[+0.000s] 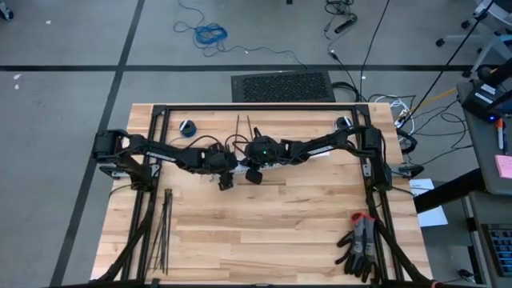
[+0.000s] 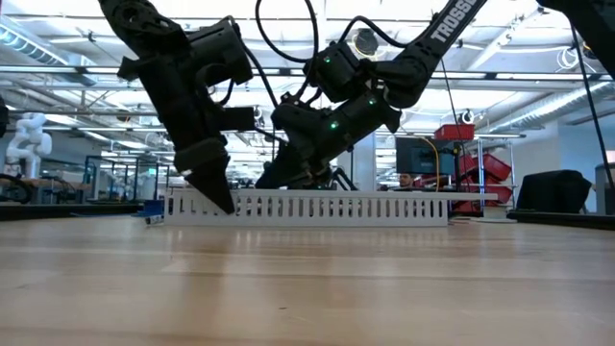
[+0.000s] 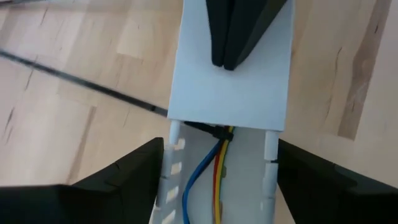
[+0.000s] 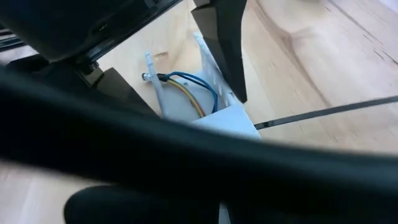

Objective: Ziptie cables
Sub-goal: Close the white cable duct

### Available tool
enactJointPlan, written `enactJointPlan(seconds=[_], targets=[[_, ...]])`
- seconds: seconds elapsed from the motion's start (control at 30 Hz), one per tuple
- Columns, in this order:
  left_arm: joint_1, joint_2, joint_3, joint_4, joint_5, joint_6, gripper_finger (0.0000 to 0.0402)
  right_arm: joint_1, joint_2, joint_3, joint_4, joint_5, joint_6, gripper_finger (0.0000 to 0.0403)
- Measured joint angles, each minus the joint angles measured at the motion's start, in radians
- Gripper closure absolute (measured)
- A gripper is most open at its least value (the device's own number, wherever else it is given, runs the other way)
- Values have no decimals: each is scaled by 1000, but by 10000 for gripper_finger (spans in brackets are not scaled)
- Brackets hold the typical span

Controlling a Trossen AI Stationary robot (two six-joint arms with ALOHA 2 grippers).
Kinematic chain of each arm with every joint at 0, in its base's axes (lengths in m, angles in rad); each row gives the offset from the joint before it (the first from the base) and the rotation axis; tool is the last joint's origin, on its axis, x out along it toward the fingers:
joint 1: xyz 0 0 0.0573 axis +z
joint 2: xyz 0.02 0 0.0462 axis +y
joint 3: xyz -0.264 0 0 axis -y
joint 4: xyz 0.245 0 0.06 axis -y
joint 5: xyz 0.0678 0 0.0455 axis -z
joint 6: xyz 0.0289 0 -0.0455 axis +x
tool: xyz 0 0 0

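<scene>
Both hands meet over the white channel (image 3: 230, 99) mid-table: the left hand (image 3: 217, 180), open and empty, straddles the cables (image 3: 214, 171) running lengthwise inside, the shut right hand (image 3: 233, 37) presses its cover, one ziptie (image 3: 81, 81) looped around the cables.

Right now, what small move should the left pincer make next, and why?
Probably close on the channel's walls to hold it. The left pincer stands open astride the white channel, gripping nothing. The cables lie inside it, and the ziptie is already looped around them. The right pincer, shut, rests on the channel's cover.
</scene>
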Motion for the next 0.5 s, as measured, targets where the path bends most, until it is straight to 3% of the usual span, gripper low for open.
enactJointPlan(seconds=[0.27,0.5], targets=[[0,-2,62,-220,-14,-6,113,-6,1,0,-6,-10,0,403],[0,-5,44,-275,-22,-1,114,-7,1,0,-12,-8,-7,403]])
